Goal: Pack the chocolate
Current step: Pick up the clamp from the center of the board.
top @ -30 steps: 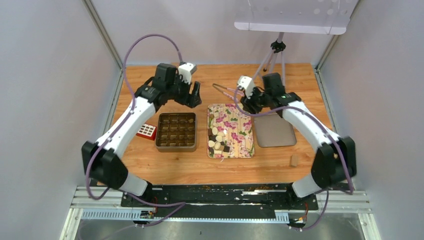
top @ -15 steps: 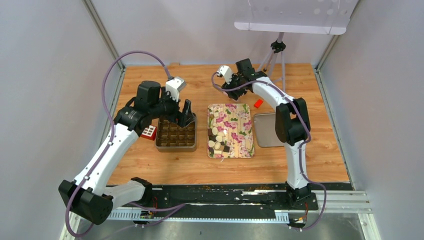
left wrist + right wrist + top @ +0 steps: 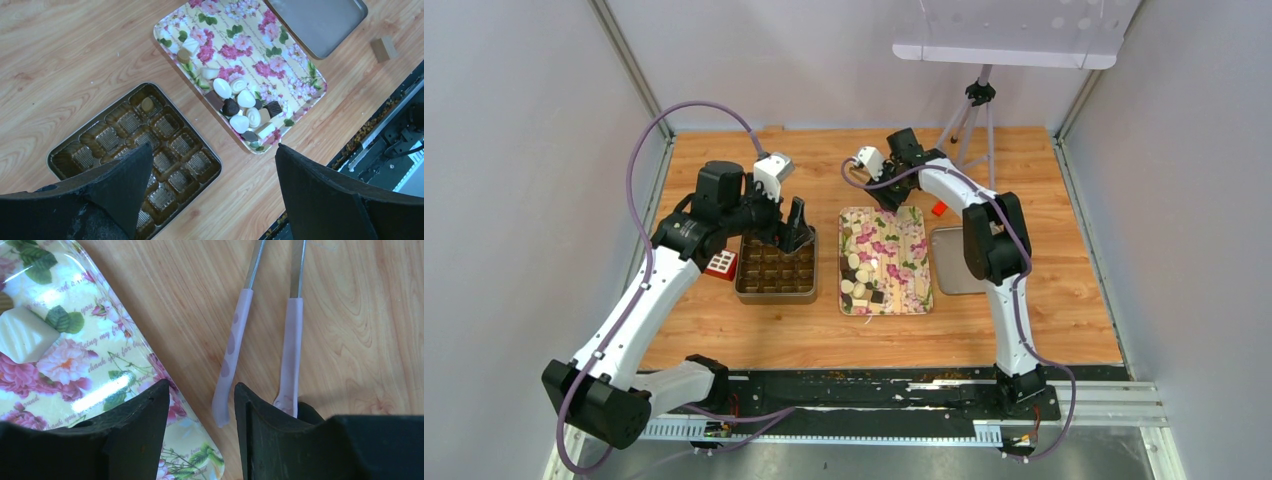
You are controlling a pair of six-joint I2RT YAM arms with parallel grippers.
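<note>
The right end effector (image 3: 200,390), slightly spread, seems to straddle only one leg of the tongs (image 3: 234,340) at the floral tray's (image 3: 65,370) 12 o'clock; closing could skid them away. Chocolate (image 3: 240,107) heaps at its 7 o'clock; the left end effector (image 3: 212,150) hangs spread.

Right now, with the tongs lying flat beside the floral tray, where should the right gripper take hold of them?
I would take the tongs across both bare metal arms, just above the lilac sleeves, coming straight down. They lie flat on the wooden table, arms side by side, so the right gripper, opened wider, could span both.
</note>
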